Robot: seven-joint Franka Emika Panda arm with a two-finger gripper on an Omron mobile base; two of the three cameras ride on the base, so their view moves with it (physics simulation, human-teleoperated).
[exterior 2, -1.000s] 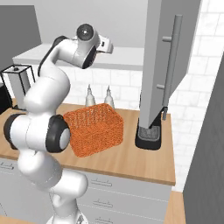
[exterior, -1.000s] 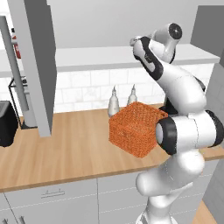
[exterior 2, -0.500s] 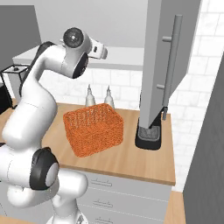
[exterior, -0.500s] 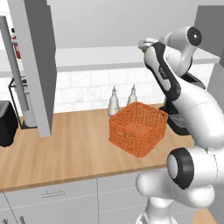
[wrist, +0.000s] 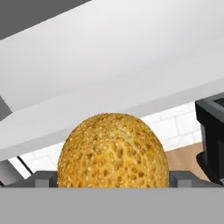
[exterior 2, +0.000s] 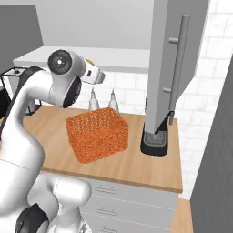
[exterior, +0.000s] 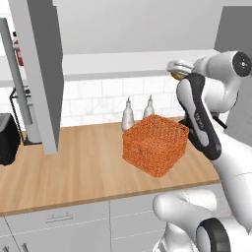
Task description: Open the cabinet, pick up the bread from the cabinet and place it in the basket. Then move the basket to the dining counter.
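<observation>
The cabinet stands open, one door swung out at the left and the other door at the right, with its pale shelf bare between them. The bread, a round golden seeded bun, is held in my gripper, off the shelf. My gripper is closed on the bun, with a fingertip on each side. My gripper has drawn back out in front of the shelf. The orange woven basket sits below on the worktop. The dining counter is out of view.
Two pale bottles stand behind the basket against the white tiles. A black appliance sits at the worktop's left end and another under the right door. The wood worktop has free room left of the basket.
The arm has swung its elbow round to the right, and the hand has drawn back out of the cabinet and sunk a little, carrying the bun. The jaws stayed closed on the bun. Basket and doors have not moved.
</observation>
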